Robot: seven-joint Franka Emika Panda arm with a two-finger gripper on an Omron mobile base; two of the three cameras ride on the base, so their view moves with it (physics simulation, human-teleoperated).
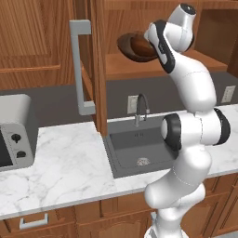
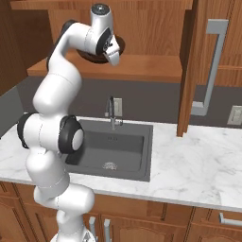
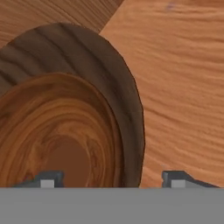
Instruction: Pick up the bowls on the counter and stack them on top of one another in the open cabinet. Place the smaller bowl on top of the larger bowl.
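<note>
- We see the claw [image 3: 111, 179] standing wide, its two tips well apart, one over the small bowl [image 3: 57, 144] and one over the bare shelf [image 3: 183, 87]; it grips nothing.
- The small bowl sits inside the large bowl [image 3: 118, 87], and both rest on the shelf of the open cabinet [image 1: 98, 69]. In the left base view the stack [image 1: 135, 46] lies just beside the hand, at the shelf's left end.
- We judge the stacking done; the step in hand is the retreat from the release.
- We advise keeping the tips wide while backing away, so that neither catches a rim. One tip stands within the small bowl's outline, so we would draw back along the claw's own line before any sideways swing.
- We cannot tell whether the small bowl sits centred; its right edge appears close to the large bowl's right wall. A knock there could tip it.
- We would keep the elbow clear of the cabinet door with its grey handle [image 1: 80, 65] during the retreat.
- The table [image 1: 69, 162] around the sink [image 1: 139, 148] carries no bowl, so we judge no further pick is needed.
</note>
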